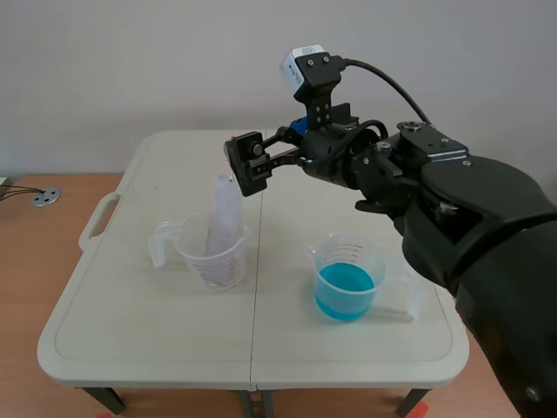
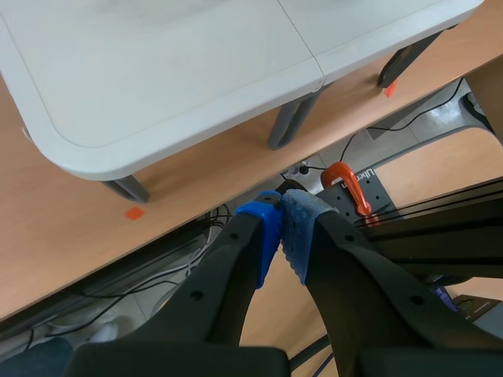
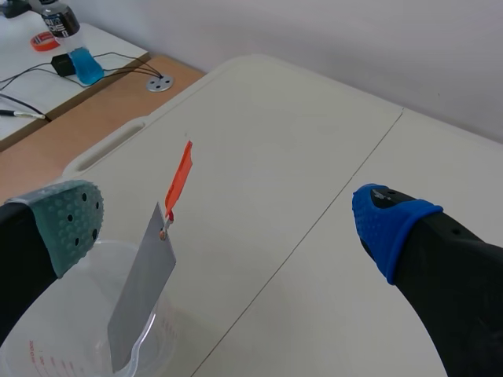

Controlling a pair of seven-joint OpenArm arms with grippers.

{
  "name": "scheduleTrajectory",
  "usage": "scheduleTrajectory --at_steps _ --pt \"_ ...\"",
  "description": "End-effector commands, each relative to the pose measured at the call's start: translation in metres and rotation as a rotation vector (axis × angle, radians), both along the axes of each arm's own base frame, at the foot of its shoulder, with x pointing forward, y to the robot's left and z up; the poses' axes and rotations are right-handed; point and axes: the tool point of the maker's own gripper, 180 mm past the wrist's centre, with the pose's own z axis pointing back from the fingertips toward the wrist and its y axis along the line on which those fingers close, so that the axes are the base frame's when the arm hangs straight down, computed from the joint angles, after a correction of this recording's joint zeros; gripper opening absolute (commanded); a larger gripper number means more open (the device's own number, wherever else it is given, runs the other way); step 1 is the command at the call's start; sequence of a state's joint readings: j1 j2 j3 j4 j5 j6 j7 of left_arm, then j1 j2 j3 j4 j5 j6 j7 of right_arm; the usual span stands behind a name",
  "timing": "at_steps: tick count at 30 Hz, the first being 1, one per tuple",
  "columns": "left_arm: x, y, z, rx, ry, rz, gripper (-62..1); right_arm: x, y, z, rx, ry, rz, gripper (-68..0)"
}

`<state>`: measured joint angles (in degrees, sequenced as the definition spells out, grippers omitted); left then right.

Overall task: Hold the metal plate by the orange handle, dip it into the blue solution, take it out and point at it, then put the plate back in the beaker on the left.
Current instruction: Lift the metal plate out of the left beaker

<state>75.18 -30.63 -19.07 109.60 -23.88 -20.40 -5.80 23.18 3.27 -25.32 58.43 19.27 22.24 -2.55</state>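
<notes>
The metal plate (image 1: 224,216) stands tilted in the clear left beaker (image 1: 211,252). In the right wrist view the grey plate (image 3: 142,287) rises out of the beaker (image 3: 47,345) with its orange handle (image 3: 179,180) at the top. My right gripper (image 1: 270,148) hangs open just above the plate; in its own view the gripper (image 3: 228,224) has the handle between its wide-apart fingers, nearer the green pad (image 3: 69,222), untouched. The beaker of blue solution (image 1: 345,280) sits to the right. My left gripper (image 2: 281,232) is shut on nothing, away from the table.
The white folding table (image 1: 139,331) has a centre seam and a carry handle (image 1: 98,220) at its left edge. The left wrist view shows the table's corner (image 2: 94,149), its legs, the wooden tabletop beneath and an orange clamp (image 2: 346,182).
</notes>
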Motion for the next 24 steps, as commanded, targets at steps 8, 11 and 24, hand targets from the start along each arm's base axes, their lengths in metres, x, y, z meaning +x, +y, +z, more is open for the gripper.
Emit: scheduleTrajectory --at_steps 8,11,24 --pt "0.002 -0.003 0.005 -0.018 -0.015 0.004 -58.0 0.012 0.027 0.020 0.031 -0.046 0.028 -1.2" --pt "0.002 -0.003 0.005 -0.018 -0.015 0.004 -58.0 0.013 0.036 0.015 0.047 -0.023 0.033 -1.2" --pt "0.002 -0.003 0.005 -0.018 -0.014 0.003 -58.0 0.010 0.056 0.008 0.098 0.011 0.045 -1.2"
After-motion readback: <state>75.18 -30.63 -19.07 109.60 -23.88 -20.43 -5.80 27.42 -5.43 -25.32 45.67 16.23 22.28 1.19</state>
